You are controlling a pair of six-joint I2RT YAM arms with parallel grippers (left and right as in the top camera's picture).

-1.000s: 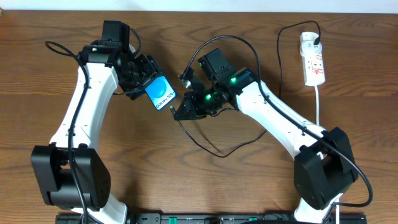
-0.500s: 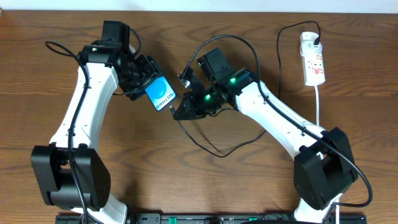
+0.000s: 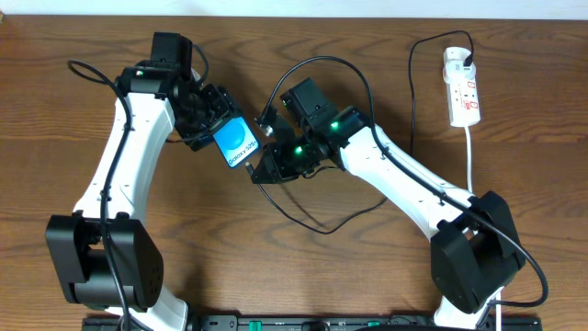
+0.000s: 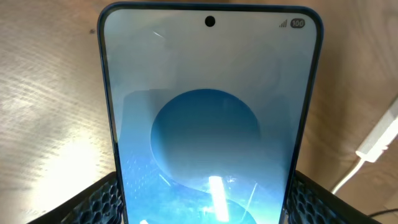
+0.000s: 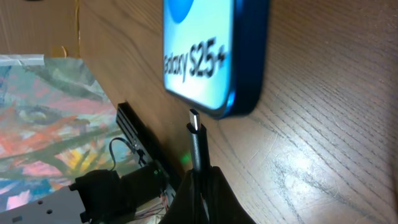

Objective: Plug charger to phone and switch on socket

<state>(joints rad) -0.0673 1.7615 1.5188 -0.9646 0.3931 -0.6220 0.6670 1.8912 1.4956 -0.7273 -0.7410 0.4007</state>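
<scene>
My left gripper (image 3: 213,124) is shut on the phone (image 3: 235,142), a slim blue-screened phone held tilted above the table; it fills the left wrist view (image 4: 211,124). My right gripper (image 3: 265,165) is shut on the charger's connector end (image 5: 196,146), a black tip with a metal plug. In the right wrist view the tip stands just below the phone's bottom edge (image 5: 211,56), a small gap apart. The charger cable (image 3: 317,221) loops over the table to its plug in the socket (image 3: 462,87), a white power strip at the far right.
The socket's thick white cord (image 3: 470,152) runs down the right side of the table. A white cable end (image 4: 379,140) shows at the right of the left wrist view. Both arms meet over the table's upper middle.
My right gripper has barely moved with the connector, which is still just below the phone's lower end. The left arm and phone have barely shifted.
</scene>
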